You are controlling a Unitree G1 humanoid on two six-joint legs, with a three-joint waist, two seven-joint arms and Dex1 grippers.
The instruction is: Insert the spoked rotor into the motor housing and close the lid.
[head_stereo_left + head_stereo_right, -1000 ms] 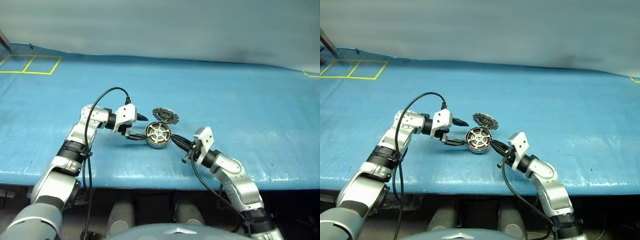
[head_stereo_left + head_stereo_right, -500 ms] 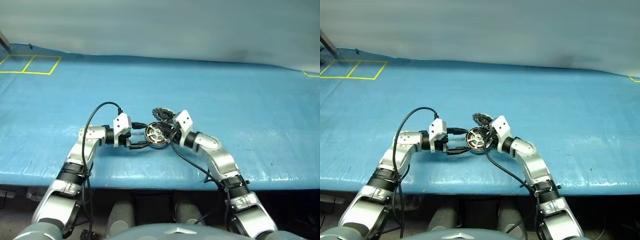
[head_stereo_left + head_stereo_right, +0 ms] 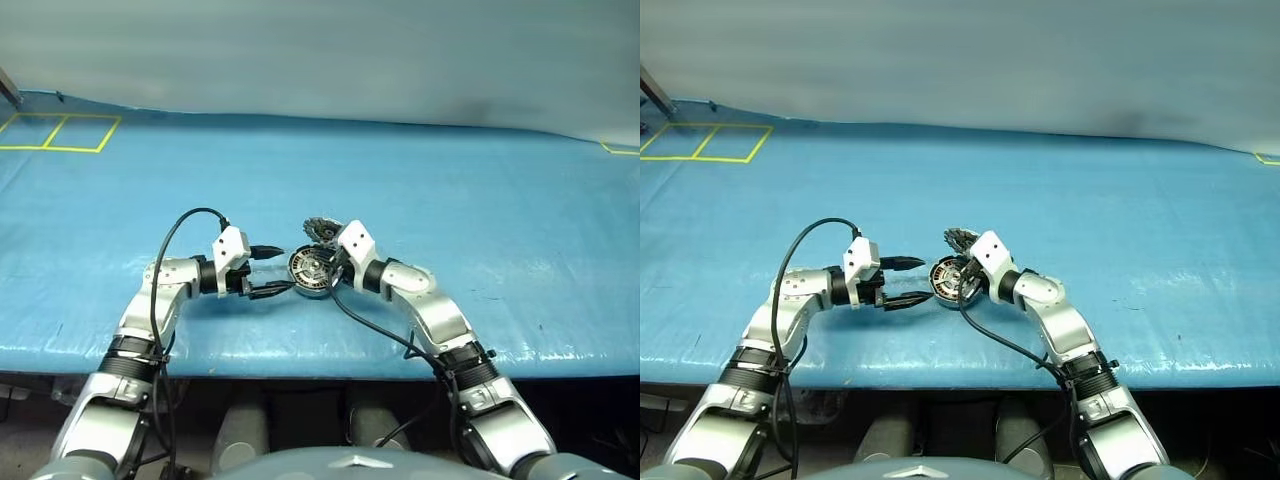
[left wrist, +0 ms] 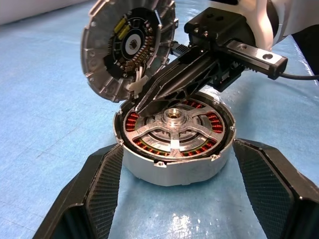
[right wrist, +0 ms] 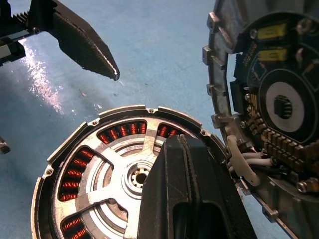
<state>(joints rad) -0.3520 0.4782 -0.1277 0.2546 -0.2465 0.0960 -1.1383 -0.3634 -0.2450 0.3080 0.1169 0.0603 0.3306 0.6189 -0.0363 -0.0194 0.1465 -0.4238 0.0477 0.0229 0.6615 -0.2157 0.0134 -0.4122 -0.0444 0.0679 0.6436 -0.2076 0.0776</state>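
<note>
spoked rotor (image 4: 174,130) in motor housing (image 4: 175,164); lid (image 4: 128,46) seemingly upright behind

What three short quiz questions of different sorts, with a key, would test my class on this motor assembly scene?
1. True or false: the lid lies shut over the motor housing.
2. Which hand's fingers are closed together: A left, B right?
3. Fill in: the spoked rotor sits inside the ____.

Key:
1. False; it stands raised on its hinge.
2. B; the right gripper is shut above the rotor, while the left gripper is open, both fingers to the left of the housing.
3. Motor housing.
</note>
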